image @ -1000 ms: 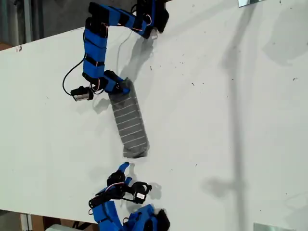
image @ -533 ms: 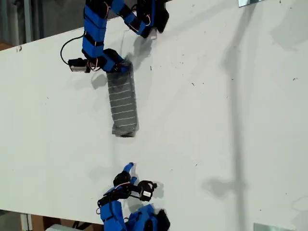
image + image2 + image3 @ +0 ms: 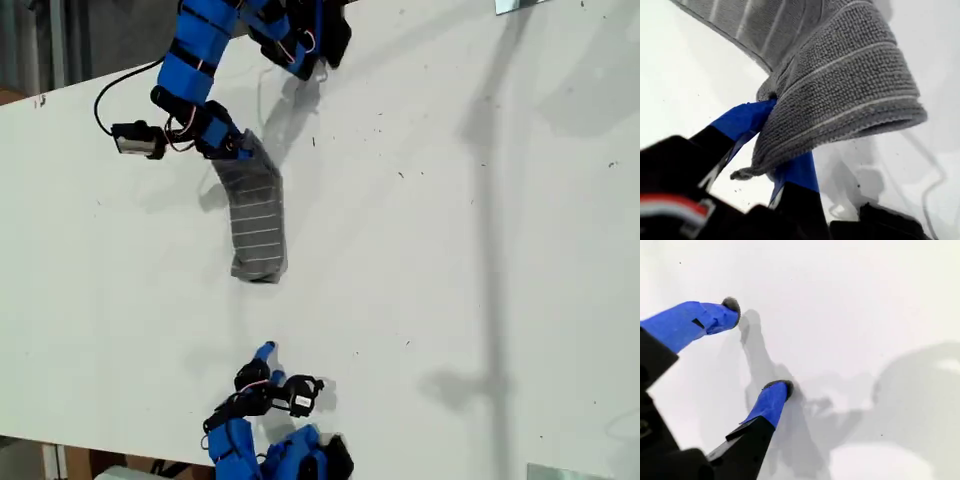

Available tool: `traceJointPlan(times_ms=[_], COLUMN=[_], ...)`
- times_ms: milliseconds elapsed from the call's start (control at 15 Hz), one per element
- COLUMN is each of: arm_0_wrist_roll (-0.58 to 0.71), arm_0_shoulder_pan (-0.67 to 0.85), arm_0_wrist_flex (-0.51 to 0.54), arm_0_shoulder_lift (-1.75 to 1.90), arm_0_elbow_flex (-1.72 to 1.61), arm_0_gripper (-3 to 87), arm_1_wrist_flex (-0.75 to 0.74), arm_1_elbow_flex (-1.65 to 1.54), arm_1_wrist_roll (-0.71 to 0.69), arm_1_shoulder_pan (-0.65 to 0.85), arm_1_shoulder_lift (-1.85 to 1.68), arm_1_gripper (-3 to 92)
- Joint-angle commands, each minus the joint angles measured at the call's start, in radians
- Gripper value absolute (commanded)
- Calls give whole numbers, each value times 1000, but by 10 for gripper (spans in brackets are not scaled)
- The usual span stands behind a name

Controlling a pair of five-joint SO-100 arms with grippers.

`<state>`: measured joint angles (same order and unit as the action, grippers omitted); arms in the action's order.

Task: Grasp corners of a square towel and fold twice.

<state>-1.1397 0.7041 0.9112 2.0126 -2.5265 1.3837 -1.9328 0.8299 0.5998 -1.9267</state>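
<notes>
First gripper (image 3: 774, 145), jaws clamped on one end of the towel (image 3: 255, 220); the first wrist view shows the grey striped cloth bunched and doubled over between the blue fingers (image 3: 742, 120), so the grip appears to take several layers at once, probably to carry the folded end as one piece. The towel lies as a narrow, already folded strip on the white table (image 3: 450, 250), running from this gripper toward the second gripper (image 3: 262, 352); its held end is lifted clear of the table, its far end (image 3: 258, 270) rests flat. Second gripper, released and holding nothing; the second wrist view shows only bare table between its spread fingertips (image 3: 775, 396); it sits well apart from the towel's far end, seemingly parked out of the way. Judged from the strip shape, one fold is done and the second is in hand. Room for moving: the table beyond the towel's long edges is bare on both sides; the table's edge lies close behind the first arm's base (image 3: 310, 35), so travel toward the second gripper looks the freer direction.
</notes>
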Motion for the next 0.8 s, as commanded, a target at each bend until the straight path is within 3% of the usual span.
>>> traceJointPlan(times_ms=[0,400,600,733], arm_0_wrist_roll=[-5,-12,-14,-14], arm_0_shoulder_pan=[9,6,5,5], arm_0_wrist_flex=[-17,-18,-18,-18], arm_0_shoulder_lift=[14,15,17,17], arm_0_elbow_flex=[3,0,-2,-3], arm_0_gripper=[262,261,260,260], arm_1_wrist_flex=[-14,-161,-276,-268], arm_1_elbow_flex=[163,359,534,752], arm_1_wrist_roll=[-25,-86,-173,-201], arm_1_shoulder_pan=[-54,-160,-222,-256], arm_1_shoulder_lift=[-8,132,382,609], arm_1_gripper=[-1,-1,-1,-1])
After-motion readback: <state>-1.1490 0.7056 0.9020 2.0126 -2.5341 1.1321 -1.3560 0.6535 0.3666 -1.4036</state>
